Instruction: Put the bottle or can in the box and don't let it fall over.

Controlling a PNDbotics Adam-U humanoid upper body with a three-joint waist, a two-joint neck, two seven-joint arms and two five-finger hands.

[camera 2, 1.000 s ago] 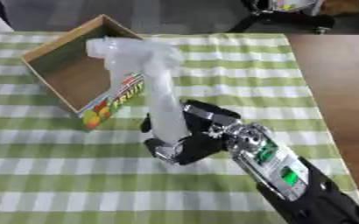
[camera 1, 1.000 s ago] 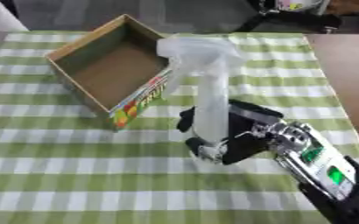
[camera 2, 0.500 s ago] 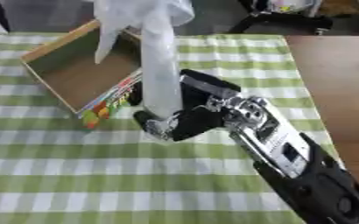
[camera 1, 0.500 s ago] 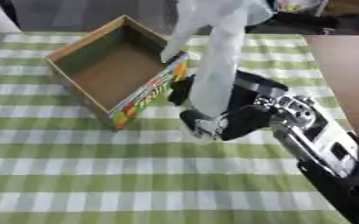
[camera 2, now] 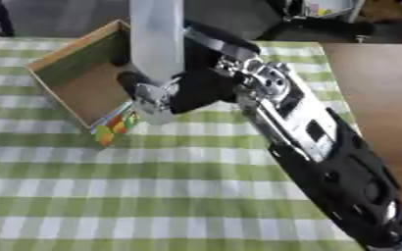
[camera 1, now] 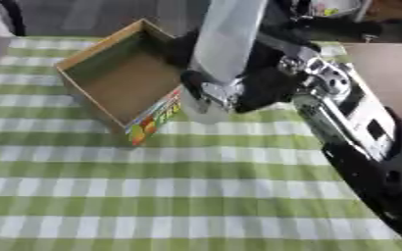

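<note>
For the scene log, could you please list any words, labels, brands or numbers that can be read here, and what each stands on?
None can be read.
Box: a colourful printed panel on its near side, too blurred to read.
Bottle in the right hand: no label shows.

Box set on tablecloth, toward far left part of table. Bottle held upright just right of box's near right wall, raised above cloth, top cut off by upper edge. Right hand wrapped round bottle's lower part, arm reaching in from near right corner.
</note>
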